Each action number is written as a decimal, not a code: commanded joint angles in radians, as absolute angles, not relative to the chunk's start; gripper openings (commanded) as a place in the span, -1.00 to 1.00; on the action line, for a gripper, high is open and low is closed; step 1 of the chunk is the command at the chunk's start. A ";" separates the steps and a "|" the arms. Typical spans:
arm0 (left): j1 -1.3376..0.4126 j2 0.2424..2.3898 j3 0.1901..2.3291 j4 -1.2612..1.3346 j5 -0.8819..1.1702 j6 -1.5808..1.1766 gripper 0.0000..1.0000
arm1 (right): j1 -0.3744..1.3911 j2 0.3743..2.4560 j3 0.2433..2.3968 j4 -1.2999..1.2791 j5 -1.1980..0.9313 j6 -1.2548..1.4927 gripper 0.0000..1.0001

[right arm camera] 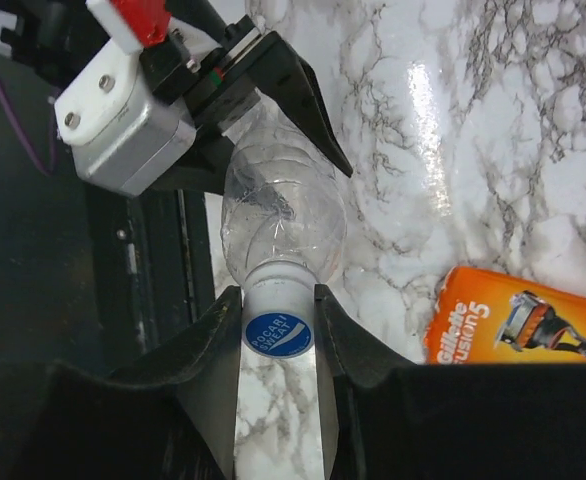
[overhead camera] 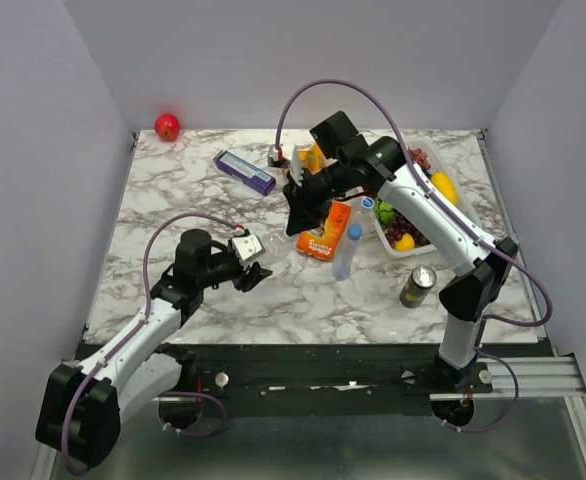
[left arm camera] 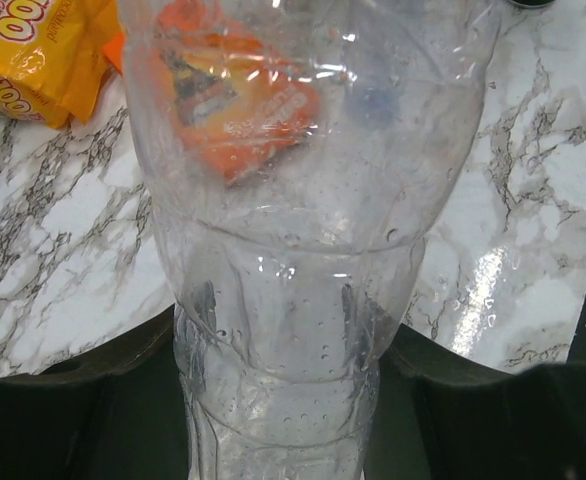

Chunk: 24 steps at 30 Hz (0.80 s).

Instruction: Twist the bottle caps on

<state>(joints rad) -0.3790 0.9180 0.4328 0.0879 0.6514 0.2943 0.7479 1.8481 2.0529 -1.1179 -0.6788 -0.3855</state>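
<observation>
A clear bottle (right arm camera: 283, 210) is gripped around its lower body by the left tool (left arm camera: 285, 350), whose dark fingers (left arm camera: 113, 400) are pressed against both sides of the plastic. The bottle is held tilted over the front left part of the marble surface (overhead camera: 173, 200), its neck turned toward the right arm. It is held clear of the surface.

A blue cap (right arm camera: 278, 333) printed with white lettering is seated on the neck of this bottle. It is clasped by the right tool (right arm camera: 277, 300) — the two black fingers (right arm camera: 213, 345) are set tight against opposite sides of the cap, with no gap to be seen in the right wrist view. How far the cap is threaded on cannot be made out.

A second bottle (overhead camera: 344, 258) is stood upright near the middle of the surface, a second cap (overhead camera: 354, 232) — also blue — sitting on its neck. Just beside it, to the left, an orange razor pack (overhead camera: 319, 243) is laid flat. A dark drink can (overhead camera: 417, 286) is stood to the right of the second bottle, near a white tray (overhead camera: 403, 252) filled with fruit. A purple box (overhead camera: 244, 171) is laid farther back, and a red ball (overhead camera: 167, 126) is seen at the far left corner.
</observation>
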 commanded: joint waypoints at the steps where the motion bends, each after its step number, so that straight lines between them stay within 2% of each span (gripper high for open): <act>1: -0.405 0.887 0.446 0.230 0.562 0.291 -1.00 | 0.773 1.901 2.092 -1.112 -0.779 -0.111 -1.00; 6: -0.416 0.894 0.439 0.201 0.496 0.282 -1.00 | 0.773 1.893 2.124 -1.086 -0.681 -0.018 -1.00; 9: -0.416 0.894 0.445 0.178 0.498 0.244 -1.00 | 0.762 1.876 2.167 -1.046 -0.603 -0.070 -0.20; 10: -0.416 0.891 0.446 0.169 0.512 0.217 -1.00 | 0.755 1.872 2.196 -1.037 -0.603 -0.084 0.15; 11: -0.416 0.888 0.449 0.160 0.526 0.203 -1.00 | 0.741 1.867 2.209 -1.028 -0.600 -0.110 0.23; 13: -0.416 0.865 0.446 0.153 0.583 0.169 -1.00 | 0.727 1.849 2.198 -0.962 -0.586 -0.117 0.35; 17: -0.416 0.844 0.449 0.166 0.633 0.062 -1.00 | 0.707 1.725 1.966 -0.712 -0.666 -0.092 0.50; 19: -0.416 0.831 0.453 0.185 0.635 0.028 -1.00 | 0.707 1.707 1.921 -0.637 -0.690 -0.081 0.50; 24: -0.416 0.844 0.468 0.236 0.615 -0.067 -1.00 | 0.707 1.717 1.890 -0.629 -0.718 -0.055 0.50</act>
